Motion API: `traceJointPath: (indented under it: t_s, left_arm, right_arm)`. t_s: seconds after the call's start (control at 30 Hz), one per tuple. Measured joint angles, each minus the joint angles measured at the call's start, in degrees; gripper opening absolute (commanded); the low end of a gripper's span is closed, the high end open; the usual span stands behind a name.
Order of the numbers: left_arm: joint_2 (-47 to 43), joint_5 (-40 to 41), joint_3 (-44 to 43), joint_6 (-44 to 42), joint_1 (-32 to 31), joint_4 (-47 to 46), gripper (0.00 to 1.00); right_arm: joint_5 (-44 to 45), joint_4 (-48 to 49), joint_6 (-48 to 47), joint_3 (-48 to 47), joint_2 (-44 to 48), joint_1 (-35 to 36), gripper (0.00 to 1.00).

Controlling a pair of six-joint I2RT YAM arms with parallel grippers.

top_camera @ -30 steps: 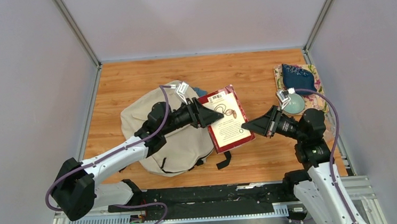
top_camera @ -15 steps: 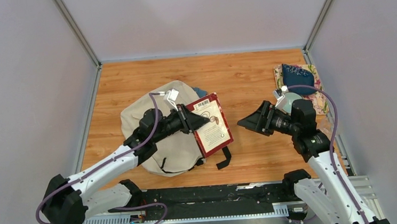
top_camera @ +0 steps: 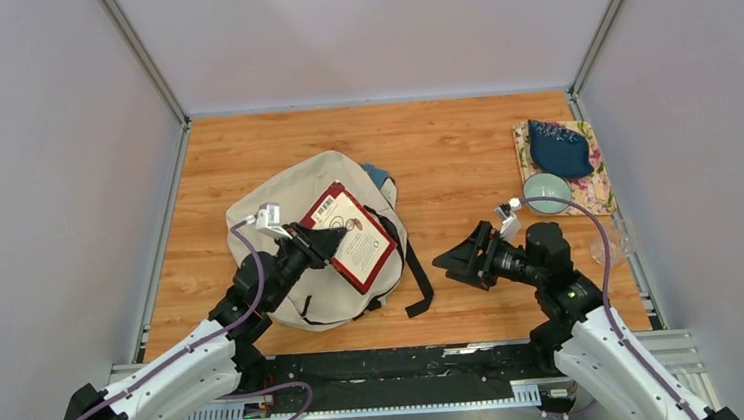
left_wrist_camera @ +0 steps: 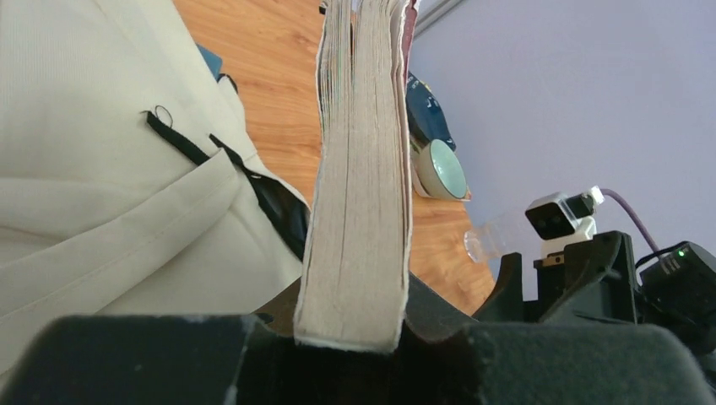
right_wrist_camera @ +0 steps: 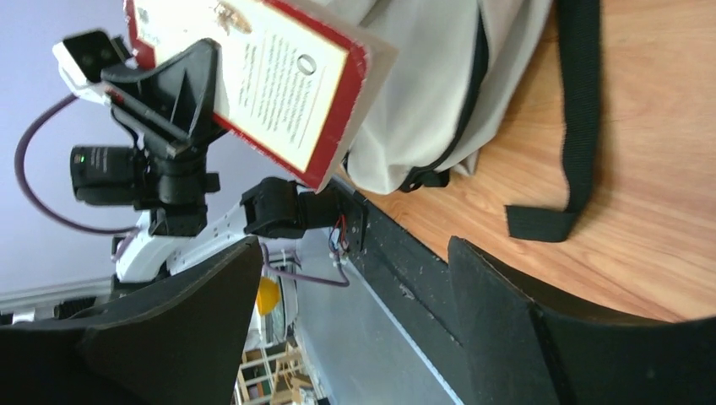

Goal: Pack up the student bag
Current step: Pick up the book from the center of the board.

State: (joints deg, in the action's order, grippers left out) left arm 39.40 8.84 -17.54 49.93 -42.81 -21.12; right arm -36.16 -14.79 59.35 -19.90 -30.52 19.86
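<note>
the left end effector (top_camera: 325,242) is clamped on one edge of a red book (top_camera: 355,239), tilted above the bag (top_camera: 277,202). the right end effector (top_camera: 449,261) hangs wide apart, empty, to the bag's right. the bag lies flat left of centre on the tabletop (top_camera: 463,143), its straps trailing near-right, and a bowl (top_camera: 547,193) and blue pouch (top_camera: 559,148) sit well apart from it, far right.
</note>
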Motion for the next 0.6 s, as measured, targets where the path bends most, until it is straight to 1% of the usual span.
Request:
traceJointPath:
  t_s: [0.13, 0.33, 0.43, 0.6]
  left_arm:
    - [1.0, 0.6, 0.5, 2.8, 0.0, -2.7, 0.00]
    - [2.6, 0.6, 4.1, 10.1, 0.0, -15.5, 0.00]
    - [4.3, 0.4, 6.2, 13.3, 0.0, -19.8, 0.00]
    - [7.2, -0.2, 6.7, 17.2, 0.0, -24.6, 0.00]
  right_arm:
    - [4.3, 6.3, 3.7, 0.7, -1.5, 7.5, 0.84]
    - [11.0, 18.6, 8.8, 3.3, -7.0, 15.0, 0.84]
    - [13.4, 24.0, 10.3, 3.6, -10.7, 18.0, 0.84]
    - [16.2, 33.0, 12.1, 3.6, -15.0, 20.6, 0.84]
